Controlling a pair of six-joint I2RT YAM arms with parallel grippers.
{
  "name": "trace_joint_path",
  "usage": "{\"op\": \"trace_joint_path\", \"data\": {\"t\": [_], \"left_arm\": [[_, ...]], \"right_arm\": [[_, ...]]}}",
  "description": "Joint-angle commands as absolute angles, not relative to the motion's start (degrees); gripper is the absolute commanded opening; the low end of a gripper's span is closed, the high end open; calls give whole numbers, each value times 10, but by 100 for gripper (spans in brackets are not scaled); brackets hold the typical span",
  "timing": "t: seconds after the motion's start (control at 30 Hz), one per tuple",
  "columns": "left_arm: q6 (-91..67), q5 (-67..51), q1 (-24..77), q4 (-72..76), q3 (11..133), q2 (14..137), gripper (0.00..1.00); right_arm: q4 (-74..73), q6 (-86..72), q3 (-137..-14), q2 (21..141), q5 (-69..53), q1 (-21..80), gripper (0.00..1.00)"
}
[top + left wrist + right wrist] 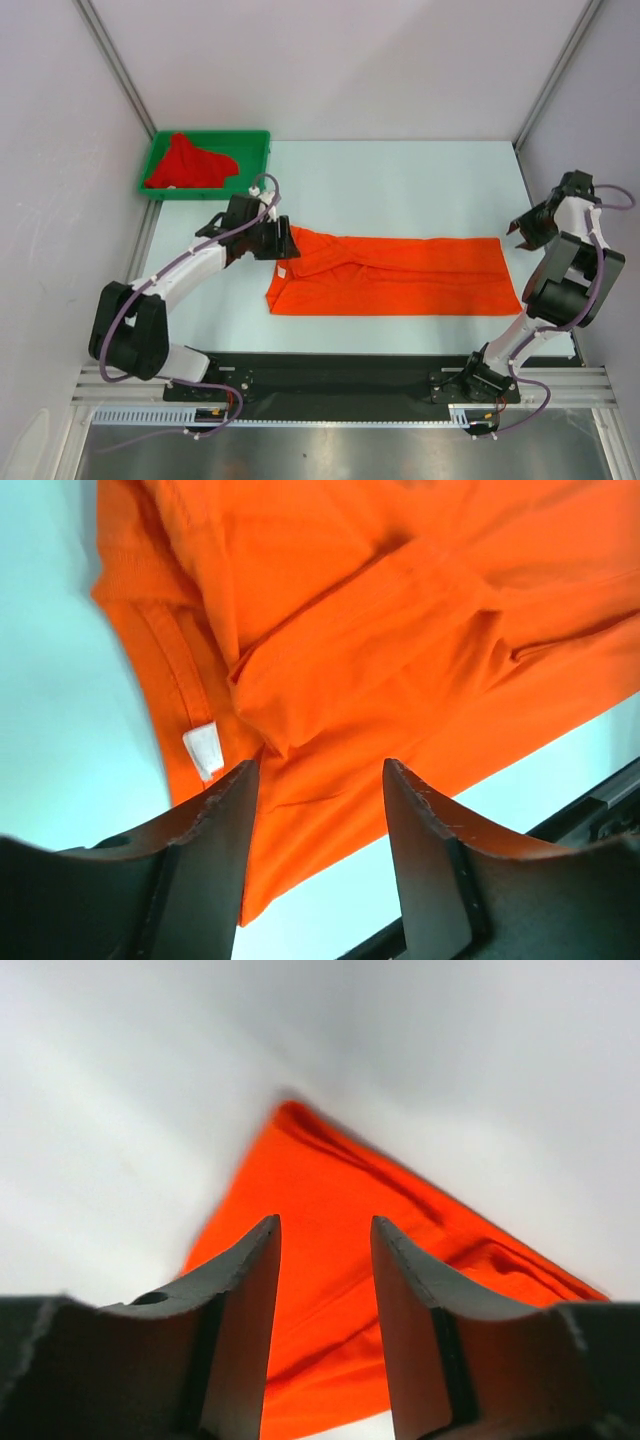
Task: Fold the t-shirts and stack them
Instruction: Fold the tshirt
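- Top view: orange tee (400, 275) lies flat on the pale table (400, 180), already folded into a long band. Its long axis runs left to right, with the collar end at the left and the hem end at the right.
- Left gripper (283, 243) sits at the far corner of the collar end, over the cloth's edge. Right gripper (520, 235) hangs just off the far right corner of the hem, clear of the cloth. Each arm has its own end, and neither is nearer the middle.
- Red tee (190, 162) is heaped and unfolded in the green tray (255, 140) at the far left, well apart from the orange one.
- Judgement: the next fold likely goes along the long axis, one short end carried over to the other.
- Left wrist view: left gripper (320, 770) has its jaws spread with nothing between them and cloth directly below. The knit is soft and matte, with a ribbed collar, a white neck label (203, 750) and a sleeve (360, 630) folded in as a thick flap.
- Right wrist view: right gripper (325, 1225) also has its jaws apart and holds nothing. The orange band tapers away ahead of it, lined up with the gap, with shallow creases running lengthwise. Limp cloth like this will sag if lifted by a single corner.
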State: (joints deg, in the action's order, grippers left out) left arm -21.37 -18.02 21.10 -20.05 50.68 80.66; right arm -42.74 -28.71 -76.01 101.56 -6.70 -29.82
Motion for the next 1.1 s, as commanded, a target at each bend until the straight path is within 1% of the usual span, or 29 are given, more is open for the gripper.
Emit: {"op": "trace_joint_path", "data": {"t": [0.0,0.07,0.17,0.2,0.33,0.4,0.53,0.6,0.67,0.73,0.8,0.87,0.93,1.07], "left_arm": [[-183,-171,209,-202,567,844,60],[-171,-199,209,-204,626,886,61],[-166,-221,209,-207,697,958,61],[-166,-222,208,-206,711,970,61],[-167,-238,208,-200,762,1023,59],[-171,-257,209,-200,783,1045,57],[-175,-298,215,-192,790,1057,57],[-174,-301,224,-192,782,1053,55],[-174,-301,236,-196,767,1044,51],[-184,-292,237,-205,751,1023,47],[-184,-279,237,-205,716,997,47],[-173,-249,237,-215,692,960,53],[-165,-223,236,-261,673,927,55],[-157,-203,236,-286,623,870,55]], "right_arm": [[-417,-255,-814,1012,-49,-245,47],[-403,-236,-823,1020,-55,-224,49],[-378,-234,-810,1033,-97,-202,51],[-370,-236,-794,1039,-134,-199,51],[-355,-251,-763,1050,-216,-195,49],[-371,-245,-748,1030,-220,-192,47],[-414,-215,-731,987,-196,-192,50],[-460,-206,-728,977,-149,-192,51],[-496,-198,-713,955,-88,-204,50],[-502,-193,-695,940,-71,-219,50],[-508,-191,-675,930,-68,-229,49],[-505,-192,-664,928,-68,-229,50],[-504,-193,-657,932,-61,-229,51],[-513,-186,-665,936,-40,-232,52]]}}
